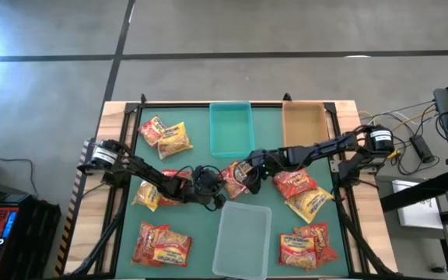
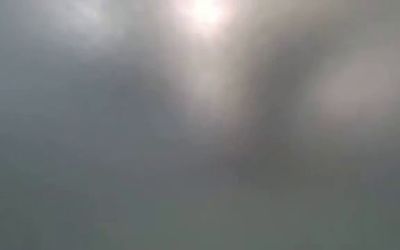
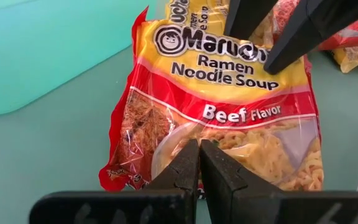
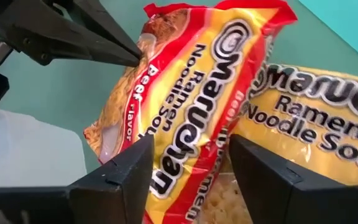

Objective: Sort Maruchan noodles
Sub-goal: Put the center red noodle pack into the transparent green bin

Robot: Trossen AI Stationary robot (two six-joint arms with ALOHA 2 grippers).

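A red-and-yellow beef Maruchan packet [image 1: 236,180] sits at the table's middle, between both grippers. My right gripper [image 4: 191,142] reaches in from the right and is half open around it. My left gripper [image 3: 199,149] comes from the left, shut, with its tips at the packet's other end. A second yellow packet [image 4: 316,118] lies just beyond it. More packets lie in pairs far left [image 1: 166,136], near left [image 1: 162,243], right [image 1: 300,190] and near right [image 1: 306,245]. The low view shows only haze. My right gripper holds the beef packet by its logo end [image 4: 185,124], pinched between the two fingers [image 4: 129,168], which lie across the packet's width. The packet bulges out beyond the fingers toward my left gripper. Whether it rests on the mat, I cannot tell. My left gripper's shut fingertips [image 3: 188,155] meet the packet's printed face just below the "Beef Flavor" band [image 3: 229,134], slanting down from the table's left. Whether they pinch any film, I cannot tell.
A teal bin [image 1: 230,128] and a tan bin [image 1: 303,124] stand at the far edge. A clear bin [image 1: 242,229] stands at the near edge, just below the grippers. Bare green mat [image 1: 197,155] lies between the packet piles.
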